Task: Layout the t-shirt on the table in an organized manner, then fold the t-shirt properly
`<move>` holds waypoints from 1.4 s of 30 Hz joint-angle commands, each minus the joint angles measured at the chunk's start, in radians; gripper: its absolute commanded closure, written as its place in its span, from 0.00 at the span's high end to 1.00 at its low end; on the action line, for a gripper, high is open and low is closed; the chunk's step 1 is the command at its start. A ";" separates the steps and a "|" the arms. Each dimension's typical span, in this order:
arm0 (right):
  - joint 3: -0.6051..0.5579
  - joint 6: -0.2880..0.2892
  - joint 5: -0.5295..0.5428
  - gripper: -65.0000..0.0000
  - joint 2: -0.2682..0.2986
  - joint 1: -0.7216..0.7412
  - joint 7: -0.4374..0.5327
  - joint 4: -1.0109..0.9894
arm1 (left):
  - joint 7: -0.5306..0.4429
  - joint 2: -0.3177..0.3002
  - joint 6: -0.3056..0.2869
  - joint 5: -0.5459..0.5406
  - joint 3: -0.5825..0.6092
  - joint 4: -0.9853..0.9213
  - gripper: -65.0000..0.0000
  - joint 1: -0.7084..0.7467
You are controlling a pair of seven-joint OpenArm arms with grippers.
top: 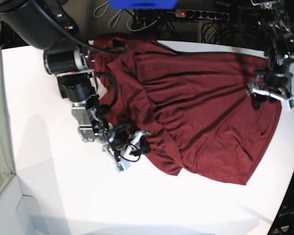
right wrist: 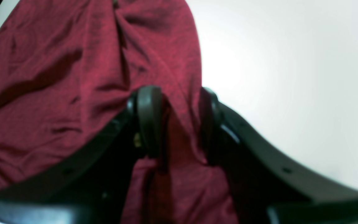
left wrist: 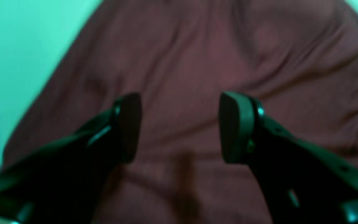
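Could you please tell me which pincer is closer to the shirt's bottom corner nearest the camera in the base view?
Right. The right pincer is part open around the dark red fabric t-shirt edge left of that corner; the left pincer hangs open over the far right edge.

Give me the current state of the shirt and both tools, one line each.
t-shirt: spread on the table, wrinkled, not folded, bunched along one edge.
left tool: open above the shirt, holding nothing.
right tool: fingers on either side of a shirt edge fold; not yet gripping it.
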 commanded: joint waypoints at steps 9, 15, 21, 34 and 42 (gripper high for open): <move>0.002 0.001 0.012 0.33 -0.007 0.009 0.023 0.207 | -0.017 -0.015 -0.001 0.000 0.005 -0.272 0.59 -0.072; 0.001 0.001 0.011 0.33 -0.049 0.017 0.024 0.204 | -0.016 -0.023 -0.001 0.001 -0.003 -0.309 0.59 -0.062; 0.001 0.001 0.011 0.33 -0.095 0.019 0.033 0.146 | -0.017 -0.047 -0.001 -0.002 -0.004 -0.301 0.59 -0.022; 0.001 -0.123 0.011 0.33 -0.096 0.026 0.161 0.011 | -0.017 -0.058 -0.001 0.000 -0.004 -0.313 0.59 -0.005; 0.001 -0.241 0.011 0.33 -0.046 0.025 0.196 -0.071 | -0.017 -0.059 -0.001 0.000 -0.004 -0.313 0.59 -0.008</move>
